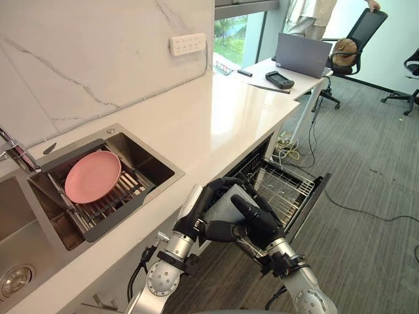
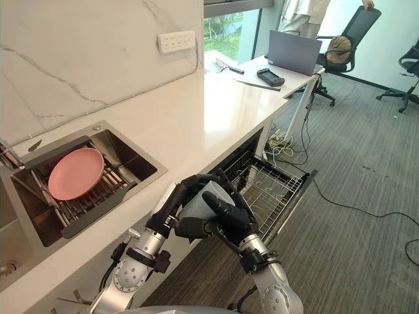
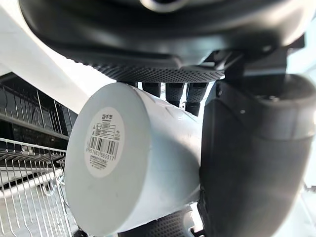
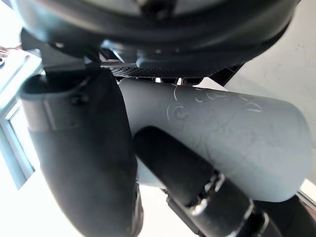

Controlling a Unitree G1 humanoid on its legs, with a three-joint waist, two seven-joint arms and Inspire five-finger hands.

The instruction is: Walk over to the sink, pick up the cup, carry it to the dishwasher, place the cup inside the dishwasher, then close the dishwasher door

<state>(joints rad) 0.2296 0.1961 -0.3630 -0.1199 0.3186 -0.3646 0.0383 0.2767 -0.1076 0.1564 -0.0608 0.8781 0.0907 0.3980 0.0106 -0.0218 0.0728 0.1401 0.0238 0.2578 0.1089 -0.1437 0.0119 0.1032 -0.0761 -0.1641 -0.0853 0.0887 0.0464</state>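
White stone worktop (image 1: 216, 124) runs along a marble-patterned wall, with a steel sink (image 1: 145, 152) sunk into it. A pink plate (image 1: 92, 176) lies in that sink on a slatted drainer rack (image 1: 114, 204), and a tap (image 1: 13, 154) stands at the sink's far-left corner. A white power strip (image 1: 188, 43) is fixed to the wall above the worktop.

Below the worktop's front edge the dishwasher door (image 1: 315, 195) hangs open over the grey carpet floor (image 1: 373, 196). The wire rack (image 1: 285, 190) is pulled out over the door.

Both hands meet in front of the worktop edge, at the near end of the wire rack. The cup (image 1: 226, 201), pale grey, sits between them in the air, above the rack and not touching it. The left hand (image 1: 201, 210) has its fingers (image 3: 175, 91) curled over the cup's wall and its thumb pressed to the side. In the left wrist view the cup's flat base shows a barcode label. The right hand (image 1: 260, 226) rests open against the cup on the other side. In the right wrist view its thumb (image 4: 79, 158) and a finger are spread open at the cup's body.

Farther off, beyond the worktop's end, a laptop (image 1: 301, 54) stands on a white desk. A black office chair (image 1: 361, 31) is behind it, and a person (image 1: 308, 13) stands at the desk's far side.
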